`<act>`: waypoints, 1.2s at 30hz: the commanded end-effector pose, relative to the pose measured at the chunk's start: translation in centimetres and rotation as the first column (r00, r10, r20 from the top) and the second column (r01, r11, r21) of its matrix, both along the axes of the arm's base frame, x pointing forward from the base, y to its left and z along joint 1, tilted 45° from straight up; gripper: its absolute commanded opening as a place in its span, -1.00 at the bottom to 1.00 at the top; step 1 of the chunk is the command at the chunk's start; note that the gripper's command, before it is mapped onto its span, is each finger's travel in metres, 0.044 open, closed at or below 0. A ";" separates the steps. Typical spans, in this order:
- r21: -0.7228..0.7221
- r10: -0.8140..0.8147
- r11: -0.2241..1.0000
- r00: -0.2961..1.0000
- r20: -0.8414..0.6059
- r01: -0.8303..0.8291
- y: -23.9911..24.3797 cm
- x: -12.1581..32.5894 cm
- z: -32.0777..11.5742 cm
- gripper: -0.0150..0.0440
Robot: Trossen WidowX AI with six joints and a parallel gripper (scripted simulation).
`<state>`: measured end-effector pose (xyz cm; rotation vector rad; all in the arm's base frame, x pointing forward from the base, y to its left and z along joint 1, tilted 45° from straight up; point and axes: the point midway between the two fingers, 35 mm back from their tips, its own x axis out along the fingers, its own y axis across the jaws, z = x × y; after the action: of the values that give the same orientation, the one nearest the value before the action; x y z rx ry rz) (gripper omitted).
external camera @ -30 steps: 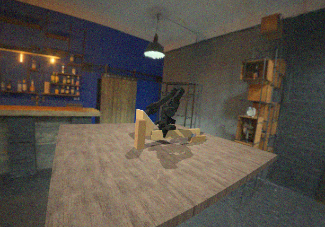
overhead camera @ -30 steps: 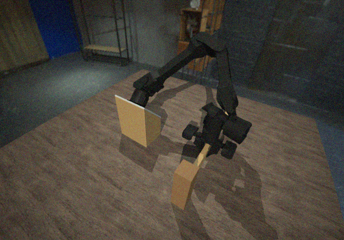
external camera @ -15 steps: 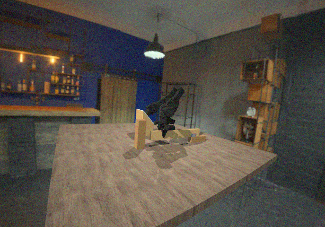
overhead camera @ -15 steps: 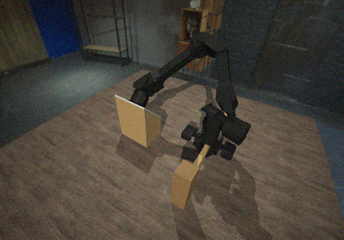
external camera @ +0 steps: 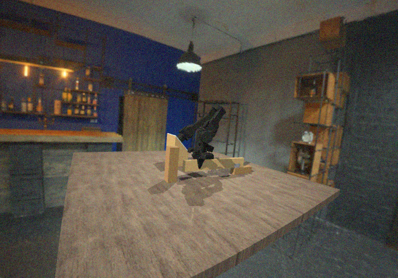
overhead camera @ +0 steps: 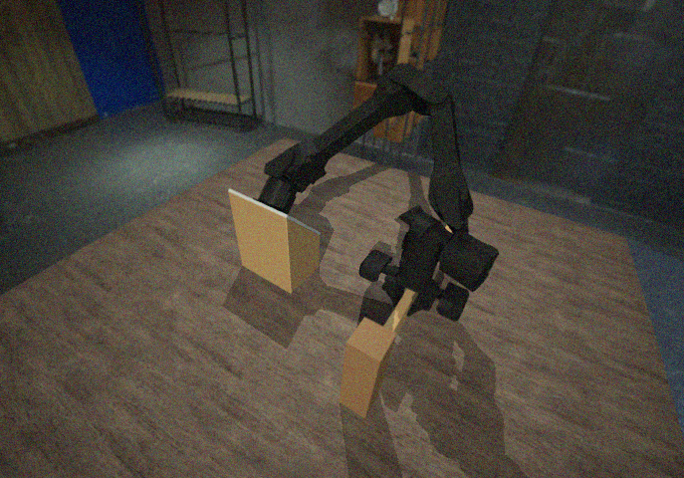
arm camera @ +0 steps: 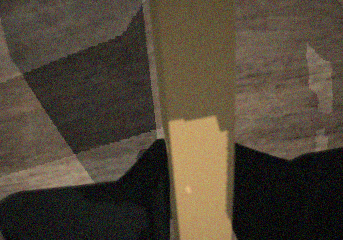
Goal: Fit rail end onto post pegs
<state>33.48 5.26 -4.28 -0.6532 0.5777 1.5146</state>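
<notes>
My gripper [overhead camera: 404, 307] was clamped on the rail [arm camera: 199, 165] near its post [overhead camera: 361, 365] end. It looked stiff and long, probably levers hard; pegs hidden, so seating unclear.

Looking like a bar or pub: lit shelves of bottles [external camera: 42, 98] glowing over a wooden counter [external camera: 48, 135] past the table's [external camera: 172, 236] left edge, pendant lamp [external camera: 189, 62] hanging overhead, crate shelving [external camera: 320, 124] standing beyond the right corner.

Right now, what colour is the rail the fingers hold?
Light tan wood, the rail; clearest in the wrist view.
</notes>
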 end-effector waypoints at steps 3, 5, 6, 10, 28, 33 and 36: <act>0.000 -0.003 1.000 1.000 0.004 0.003 -0.4 0.1 0.0 -0.49; -0.001 -0.003 1.000 1.000 0.004 0.003 -0.5 0.2 -0.1 -0.49; -0.001 -0.003 1.000 1.000 0.004 0.003 -0.5 0.2 -0.1 -0.49; -0.001 -0.003 1.000 1.000 0.004 0.003 -0.6 0.2 -0.1 -0.49; -0.001 -0.003 1.000 1.000 0.004 0.003 -1.0 0.3 -0.6 -0.49; -0.001 -0.003 1.000 1.000 0.004 0.003 -1.0 0.3 -0.7 -0.49; -0.001 -0.003 1.000 1.000 0.004 0.003 -1.1 0.3 -0.8 -0.49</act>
<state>33.66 4.49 -4.98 -0.6515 0.5765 1.5148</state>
